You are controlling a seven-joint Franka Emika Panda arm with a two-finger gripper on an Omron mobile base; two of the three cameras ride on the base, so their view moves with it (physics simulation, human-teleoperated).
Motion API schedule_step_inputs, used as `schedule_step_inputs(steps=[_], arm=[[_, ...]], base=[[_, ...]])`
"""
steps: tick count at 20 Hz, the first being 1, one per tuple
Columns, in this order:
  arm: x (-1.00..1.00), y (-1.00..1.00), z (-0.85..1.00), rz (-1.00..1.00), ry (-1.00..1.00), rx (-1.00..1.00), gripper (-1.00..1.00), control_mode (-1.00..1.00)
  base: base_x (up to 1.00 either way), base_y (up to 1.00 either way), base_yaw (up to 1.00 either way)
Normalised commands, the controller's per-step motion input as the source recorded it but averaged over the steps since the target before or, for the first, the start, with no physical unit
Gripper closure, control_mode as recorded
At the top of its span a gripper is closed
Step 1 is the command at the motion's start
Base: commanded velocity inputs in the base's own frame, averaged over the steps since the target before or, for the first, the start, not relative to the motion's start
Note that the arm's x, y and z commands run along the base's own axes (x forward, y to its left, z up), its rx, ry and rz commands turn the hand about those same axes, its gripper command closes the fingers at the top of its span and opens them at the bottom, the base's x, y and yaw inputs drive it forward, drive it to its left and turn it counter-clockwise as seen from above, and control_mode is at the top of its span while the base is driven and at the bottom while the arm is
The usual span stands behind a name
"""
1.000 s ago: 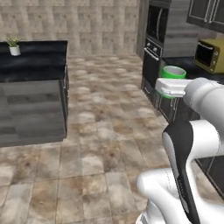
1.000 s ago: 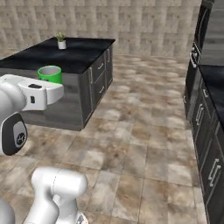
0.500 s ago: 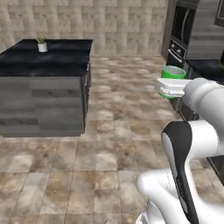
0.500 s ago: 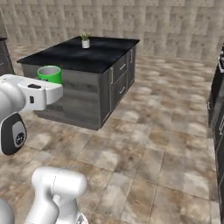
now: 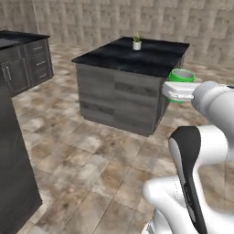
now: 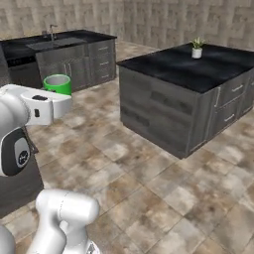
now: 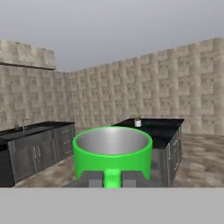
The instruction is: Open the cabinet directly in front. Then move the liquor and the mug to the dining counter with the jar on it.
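My gripper [image 7: 112, 180] is shut on the handle of the mug [image 7: 112, 151], a bright green cup with a pale inside, held upright in the air. From the base, the mug [image 5: 182, 75] sits just past my white hand [image 5: 177, 91], level with the top of the small island; in the right base view the mug [image 6: 58, 83] rides above the hand [image 6: 47, 104]. The dining counter [image 6: 74, 37], long and black-topped with an inset grey sink and a faucet [image 6: 51, 31], stands far off at the left. The cabinet, the liquor and the jar are out of view.
A smaller black-topped island [image 5: 123, 91] with a potted plant [image 5: 137, 42] stands ahead; its drawer side shows as island [image 6: 168, 114]. A dark tall unit [image 5: 13, 173] is close at my left. Tiled floor [image 6: 149, 188] lies open between me and both counters.
The whole picture has swung: the base has turned, so the oven wall has left the views and the sink counter has come in. The mug stays in my shut gripper.
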Motion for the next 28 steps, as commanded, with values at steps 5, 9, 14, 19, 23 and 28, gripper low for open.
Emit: schedule_step_inputs(steps=[5, 9, 14, 19, 23, 28], arm=[[0.00, 0.00, 0.00, 0.00, 0.00, 0.00, 1.00, 1.00], [0.00, 0.00, 0.00, 0.00, 0.00, 0.00, 1.00, 1.00], [0.00, 0.00, 0.00, 0.00, 0.00, 0.00, 1.00, 1.00], [0.00, 0.00, 0.00, 0.00, 0.00, 0.00, 1.00, 1.00], [0.00, 0.00, 0.00, 0.00, 0.00, 0.00, 1.00, 1.00], [0.00, 0.00, 0.00, 0.00, 0.00, 0.00, 1.00, 1.00]], base=[[0.38, -0.48, 0.55], [0.93, -0.89, 0.37], [1.00, -0.80, 0.34], [1.00, -0.61, 0.38], [1.00, -0.21, 0.43], [1.00, -0.01, 0.46]])
